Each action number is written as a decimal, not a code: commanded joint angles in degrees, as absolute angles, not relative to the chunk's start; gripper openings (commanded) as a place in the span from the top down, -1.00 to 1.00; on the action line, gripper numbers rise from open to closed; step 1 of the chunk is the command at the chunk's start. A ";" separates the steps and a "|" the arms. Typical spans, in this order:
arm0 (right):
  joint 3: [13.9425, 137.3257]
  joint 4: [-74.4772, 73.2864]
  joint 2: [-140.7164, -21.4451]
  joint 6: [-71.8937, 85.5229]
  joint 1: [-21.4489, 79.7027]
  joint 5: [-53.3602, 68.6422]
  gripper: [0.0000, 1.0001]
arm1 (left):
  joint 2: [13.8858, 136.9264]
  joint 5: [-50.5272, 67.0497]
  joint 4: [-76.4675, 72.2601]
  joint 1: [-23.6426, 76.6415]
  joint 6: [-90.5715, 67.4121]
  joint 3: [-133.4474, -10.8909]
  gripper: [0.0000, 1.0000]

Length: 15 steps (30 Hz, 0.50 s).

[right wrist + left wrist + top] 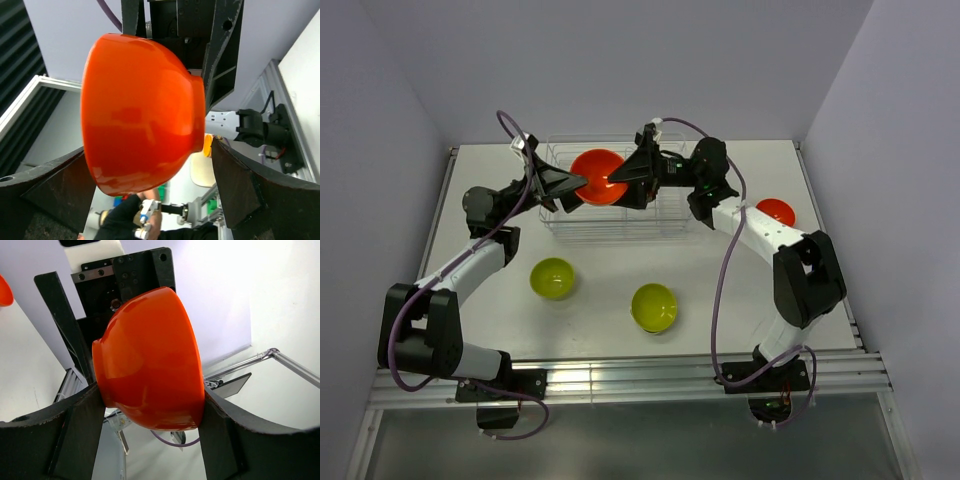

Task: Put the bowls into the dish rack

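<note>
An orange bowl (pixel 598 177) hangs upright above the wire dish rack (pixel 665 222) at the back of the table. My left gripper (pixel 582 183) is shut on it: in the left wrist view (pixel 150 390) both fingers press the bowl (pixel 150 355) at foot and rim. My right gripper (pixel 616 178) faces it from the right and stands open around the same bowl (pixel 140 110), with a gap at the right finger (pixel 235 185). Two lime-green bowls (pixel 552 277) (pixel 654 306) sit upright on the table in front of the rack. Another orange bowl (pixel 775 211) sits at the right.
The rack shows no bowl inside it. White walls close in the table at the back and both sides. The right arm's elbow (pixel 805 275) stands near the right orange bowl. An aluminium rail (pixel 620 375) runs along the near edge.
</note>
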<state>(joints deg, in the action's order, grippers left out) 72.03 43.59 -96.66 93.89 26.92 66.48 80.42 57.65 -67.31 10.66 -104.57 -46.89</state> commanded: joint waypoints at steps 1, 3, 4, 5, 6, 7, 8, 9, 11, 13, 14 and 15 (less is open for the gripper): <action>71.28 55.19 -97.38 99.48 27.33 65.04 -0.84 | 79.37 55.72 -72.33 9.93 -105.73 -47.64 1.00; 71.28 57.12 -97.56 100.28 27.33 64.78 -0.77 | 79.37 55.81 -72.42 9.67 -105.91 -47.64 0.99; 71.19 57.13 -97.56 100.20 27.33 64.69 -0.76 | 79.37 55.81 -72.42 9.58 -106.08 -47.64 1.00; 71.10 56.95 -97.65 99.93 27.33 64.69 -0.75 | 79.37 55.81 -72.51 9.58 -106.17 -47.55 0.99; 71.10 57.21 -97.56 99.67 27.33 64.60 -0.71 | 79.37 55.81 -72.60 9.49 -106.17 -47.55 1.00; 71.02 57.22 -97.47 99.49 27.33 64.51 -0.71 | 79.37 55.81 -72.60 9.49 -106.26 -47.46 1.00; 71.02 57.22 -97.38 99.41 27.33 64.51 -0.70 | 79.37 55.81 -72.60 9.49 -106.35 -47.37 1.00; 71.10 56.35 -97.30 98.36 27.25 64.42 -0.69 | 79.37 55.81 -72.60 9.49 -106.35 -47.29 1.00; 71.36 55.20 -96.94 96.95 27.16 64.07 -0.69 | 79.19 55.81 -72.60 9.49 -106.44 -47.20 0.99; 72.33 51.78 -96.77 93.79 27.07 63.99 -0.71 | 79.10 55.90 -72.60 9.49 -106.61 -47.11 1.00; 72.59 50.72 -96.77 93.00 27.07 63.81 -0.72 | 79.01 55.90 -72.60 9.49 -106.61 -47.11 1.00; 72.86 49.49 -96.77 92.12 27.07 63.63 -0.75 | 79.01 55.99 -72.60 9.49 -106.61 -47.11 1.00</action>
